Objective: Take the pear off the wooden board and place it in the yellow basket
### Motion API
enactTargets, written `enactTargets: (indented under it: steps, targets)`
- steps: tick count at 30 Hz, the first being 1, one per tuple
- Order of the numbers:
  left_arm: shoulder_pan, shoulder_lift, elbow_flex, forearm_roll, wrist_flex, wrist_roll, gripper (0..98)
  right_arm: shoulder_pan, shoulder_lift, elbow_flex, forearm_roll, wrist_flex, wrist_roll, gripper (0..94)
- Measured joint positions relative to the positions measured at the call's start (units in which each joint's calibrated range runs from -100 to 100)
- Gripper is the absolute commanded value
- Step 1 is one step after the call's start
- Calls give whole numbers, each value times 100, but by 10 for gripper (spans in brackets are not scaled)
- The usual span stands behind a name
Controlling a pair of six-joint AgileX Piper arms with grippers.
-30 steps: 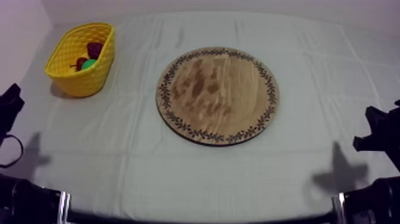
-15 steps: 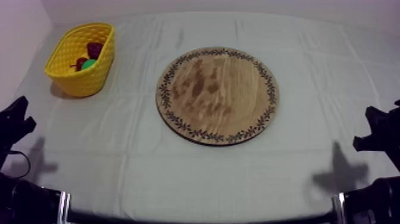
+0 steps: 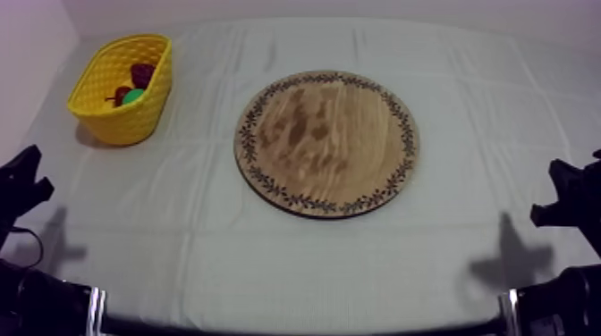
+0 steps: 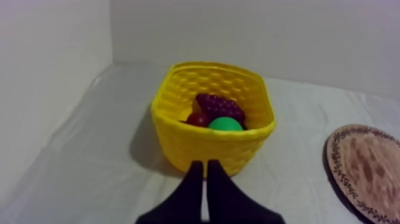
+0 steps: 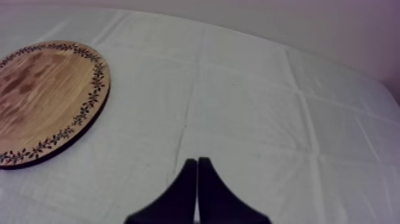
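— Since the wooden board point(image 3: 326, 143) lies bare from above, how much of the job does the robot have left?

— Very little, by the look of it. From above, the yellow basket point(image 3: 134, 121) stands at the far left of the cloth point(image 3: 268, 259), well apart from the board. A green shape lies in it beside a bunch of grapes point(image 3: 143, 73) and a small red fruit point(image 3: 119, 93). That shape is probably the pear point(image 3: 133, 96), though the basket wall hides most of it. The left gripper point(image 3: 27, 174) sits low at the left edge and the right gripper point(image 3: 550, 192) low at the right edge, neither near any fruit.

— And the left wrist view?

— It faces the basket point(image 4: 202, 146) from just short of it. The left gripper point(image 4: 206, 170) has its fingers together in a narrow wedge, holding nothing. The pear point(image 4: 225, 124) rests inside against the near wall, with the grapes point(image 4: 219, 107) behind it and the small red fruit point(image 4: 197, 119) beside it.

— The right wrist?

— The right gripper point(image 5: 197, 164) is likewise pressed together on nothing, over bare cloth with the board point(image 5: 41, 95) off to one side.

— What differs from a second ago?

— Only the left arm: it has dropped lower along the left edge and settled there. The right arm, board, basket and fruit have not shifted. The placing looks done, and only parking remains, if that.
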Motion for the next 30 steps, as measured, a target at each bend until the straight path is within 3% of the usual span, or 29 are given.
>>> enactTargets:
  steps: [10, 13, 30]
  targets:
    - [-38, 12, 346, 699, -110, -720, 0, 3, 0, 0, 0, 0, -3, 5]
    - [-18, 12, 430, 851, -301, -792, 0, 3, 0, 0, 0, 0, -3, 5]
    - [-2, 12, 504, 846, -730, -439, 0, 3, 0, 0, 0, 0, -1, 5]
